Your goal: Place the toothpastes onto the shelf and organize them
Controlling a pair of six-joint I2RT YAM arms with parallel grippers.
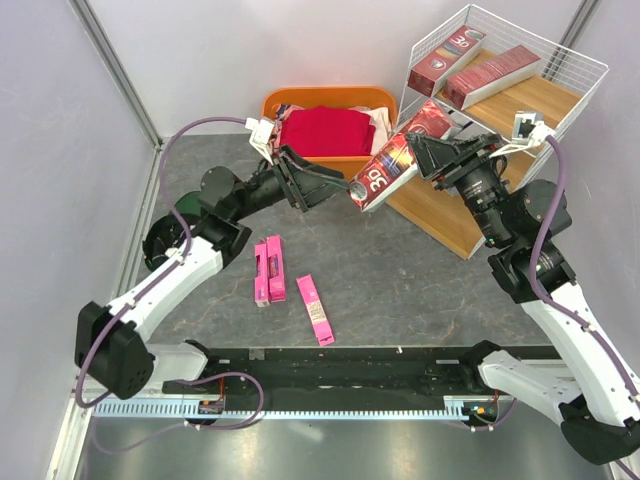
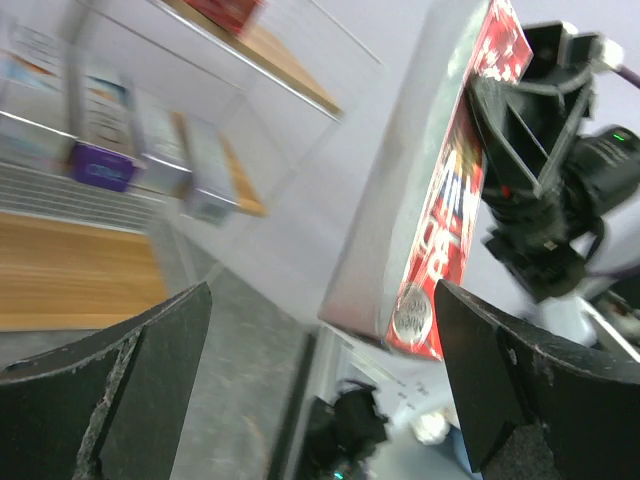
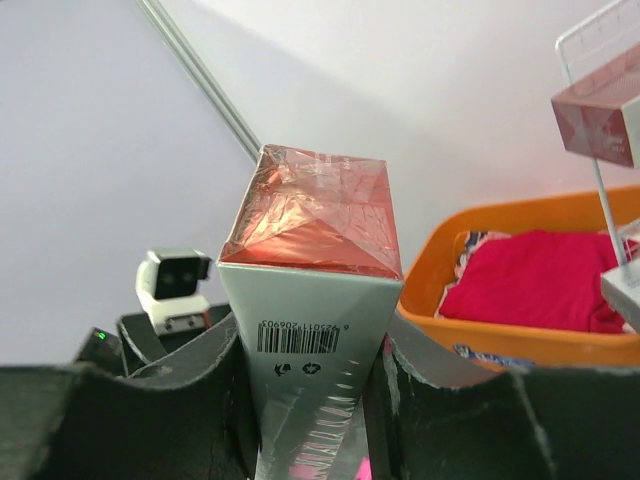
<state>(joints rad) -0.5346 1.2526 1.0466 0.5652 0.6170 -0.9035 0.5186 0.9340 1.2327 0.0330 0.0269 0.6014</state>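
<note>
**Red box held in the air by the shelf**

The shelf has its lower boards partly hidden behind the right arm. The grey desk lies open between the arms. The right fingers clamp the tilted red "3D" toothpaste near the shelf's front edge. The left fingers gape wide, just clear of it. Three pink toothpastes lie on the desk.

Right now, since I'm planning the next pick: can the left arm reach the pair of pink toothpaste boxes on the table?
Probably yes. The left gripper is open and empty, and the pair of pink toothpaste boxes lies uncovered on the table close by.
</note>
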